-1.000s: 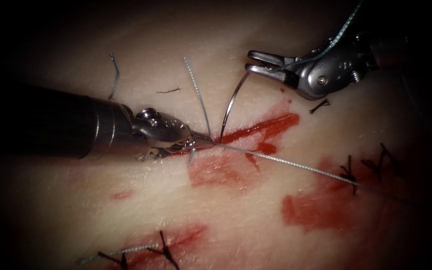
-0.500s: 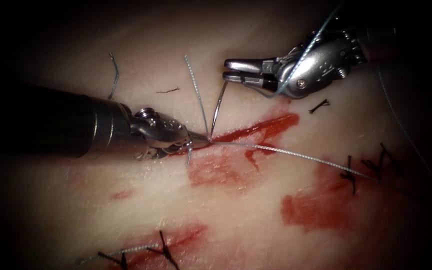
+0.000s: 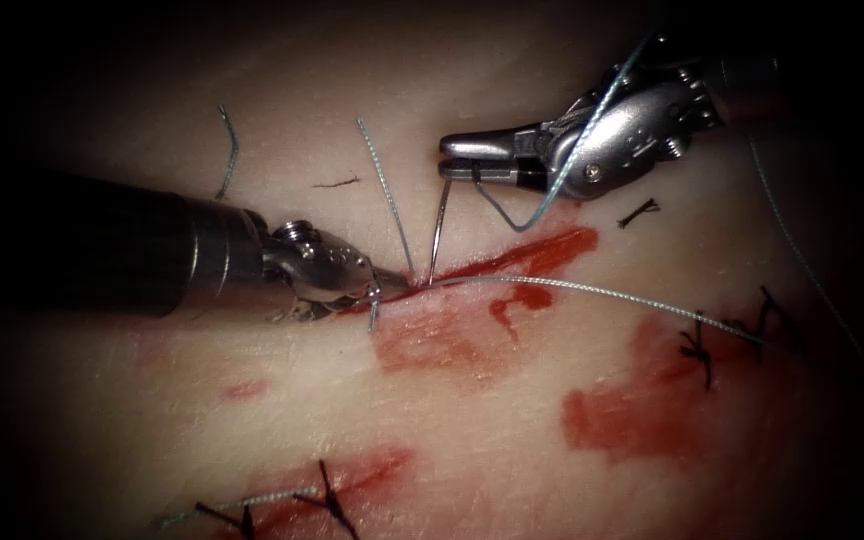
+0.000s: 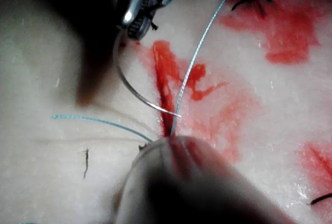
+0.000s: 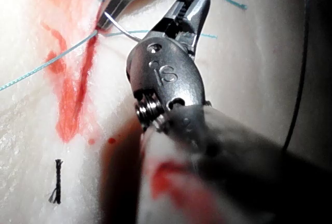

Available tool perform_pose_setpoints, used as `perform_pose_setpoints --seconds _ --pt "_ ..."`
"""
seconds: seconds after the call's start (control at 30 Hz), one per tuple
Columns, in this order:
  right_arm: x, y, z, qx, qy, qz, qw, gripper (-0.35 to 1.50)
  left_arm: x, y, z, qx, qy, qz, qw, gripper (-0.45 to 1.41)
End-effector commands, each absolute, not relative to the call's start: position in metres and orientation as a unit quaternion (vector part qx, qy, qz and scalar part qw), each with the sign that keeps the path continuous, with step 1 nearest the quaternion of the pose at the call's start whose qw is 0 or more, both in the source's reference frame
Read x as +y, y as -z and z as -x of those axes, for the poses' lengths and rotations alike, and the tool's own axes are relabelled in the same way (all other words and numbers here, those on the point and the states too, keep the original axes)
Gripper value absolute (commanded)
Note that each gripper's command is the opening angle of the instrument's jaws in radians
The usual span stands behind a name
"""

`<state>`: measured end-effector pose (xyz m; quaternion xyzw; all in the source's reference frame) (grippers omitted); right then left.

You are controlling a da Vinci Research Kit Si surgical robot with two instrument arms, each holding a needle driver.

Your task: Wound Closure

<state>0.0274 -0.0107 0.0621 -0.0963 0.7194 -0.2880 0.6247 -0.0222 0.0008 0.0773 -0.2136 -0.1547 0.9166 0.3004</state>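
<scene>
My right needle driver (image 3: 449,158) clamps the curved needle (image 3: 438,232) near its tail; my left needle driver (image 3: 392,283) pinches thread (image 3: 612,293) at the cut (image 3: 512,257). Slack thread draped over the right tool risks snagging.

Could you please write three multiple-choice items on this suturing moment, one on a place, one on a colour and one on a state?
1. Where does the needle tip sit?
A. At the cut
B. Beside the dark stitches
C. Far off the tissue

2. What colour is the thread running right from the cut?
A. Yellow
B. Pale blue
C. Green

3. What does the right arm's tool hold?
A. Nothing
B. Tissue
C. The needle near its thread end

Answers:
1 A: in the endoscope view the tip meets the red cut by the left arm's tool.
2 B: pale blue in the left wrist view.
3 C: its jaws are shut on the needle's upper end.
</scene>
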Motion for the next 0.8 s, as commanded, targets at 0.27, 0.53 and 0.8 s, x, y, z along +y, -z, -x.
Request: perform_pose_setpoints --seconds 0.27,0.53,0.8 --pt "-0.0111 -0.0638 -0.0300 0.725 0.310 0.085 0.610 -0.35 0.0000 -0.0782 0.0232 -0.173 -0.915 0.217 0.293 -0.45" --pt "-0.0110 -0.0647 -0.0310 0.722 0.316 0.082 0.610 -0.35 0.0002 -0.0775 0.0232 -0.176 -0.913 0.226 0.292 -0.45" --pt "-0.0108 -0.0649 -0.0309 0.712 0.355 0.046 0.605 -0.35 -0.0001 -0.0770 0.0231 -0.177 -0.912 0.226 0.292 -0.45"
